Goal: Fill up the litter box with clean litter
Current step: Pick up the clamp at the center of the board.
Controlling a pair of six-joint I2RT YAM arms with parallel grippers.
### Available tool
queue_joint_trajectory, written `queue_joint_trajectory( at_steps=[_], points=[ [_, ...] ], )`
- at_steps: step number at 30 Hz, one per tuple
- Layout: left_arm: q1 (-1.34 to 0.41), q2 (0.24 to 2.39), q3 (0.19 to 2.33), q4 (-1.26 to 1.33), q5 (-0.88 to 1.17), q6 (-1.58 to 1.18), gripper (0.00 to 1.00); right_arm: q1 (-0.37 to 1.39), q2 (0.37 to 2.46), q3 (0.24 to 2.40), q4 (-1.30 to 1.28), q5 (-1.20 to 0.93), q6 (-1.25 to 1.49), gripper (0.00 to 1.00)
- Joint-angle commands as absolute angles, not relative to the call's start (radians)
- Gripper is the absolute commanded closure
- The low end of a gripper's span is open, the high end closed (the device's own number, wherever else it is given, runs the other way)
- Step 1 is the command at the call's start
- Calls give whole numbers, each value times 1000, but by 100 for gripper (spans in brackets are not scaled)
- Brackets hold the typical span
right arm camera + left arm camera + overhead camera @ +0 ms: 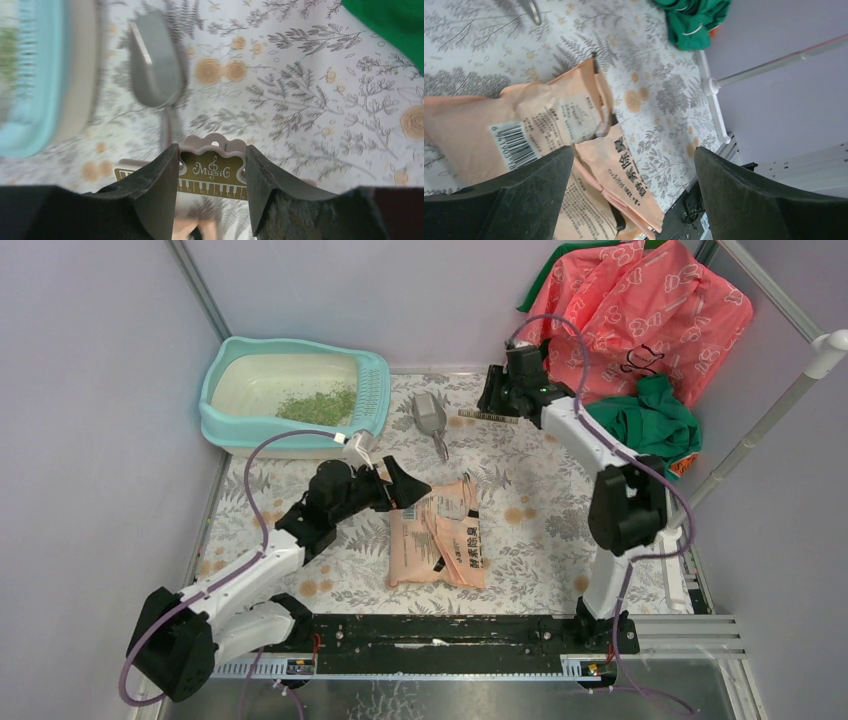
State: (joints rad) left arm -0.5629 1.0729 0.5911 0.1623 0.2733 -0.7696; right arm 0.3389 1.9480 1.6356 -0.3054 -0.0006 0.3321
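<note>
The right claw (211,154) pinches a gold piano-key clip (212,172) between its fingers above the worktop (540,490); the left claw (400,483) gapes wide over the pink-orange bag (435,545); the litter box (212,400) sits far left, clean litter (318,406) heaped inside.

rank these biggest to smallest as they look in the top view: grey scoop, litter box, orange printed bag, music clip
1. litter box
2. orange printed bag
3. grey scoop
4. music clip: only a thin strip of it shows here, one end hidden by the arm, so its place is less sure
</note>
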Motion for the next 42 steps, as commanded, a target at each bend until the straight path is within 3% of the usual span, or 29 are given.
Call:
queue_joint_trajectory(
  at_steps=[1,6,12,17,21,35,42],
  points=[
    [-595,985,555,256,234,-726,1,336,1738,1532,-339,-90,455,69],
    [-705,924,508,331,91,-713,1,336,1514,1340,-321,-219,619,79],
    [-987,939,486,466,-236,-645,1,350,1264,1094,-230,-303,803,81],
    [-1248,1084,519,632,-561,-523,1,361,1089,945,-222,-267,962,82],
    [-1332,1236,560,747,-713,-460,1,370,971,854,-234,-220,1057,83],
    [-1350,1371,540,1163,-698,-334,4,382,960,785,-210,-246,1070,85],
    [-1281,1416,580,1115,-611,-390,16,394,961,800,-207,-259,1069,85]
  ],
)
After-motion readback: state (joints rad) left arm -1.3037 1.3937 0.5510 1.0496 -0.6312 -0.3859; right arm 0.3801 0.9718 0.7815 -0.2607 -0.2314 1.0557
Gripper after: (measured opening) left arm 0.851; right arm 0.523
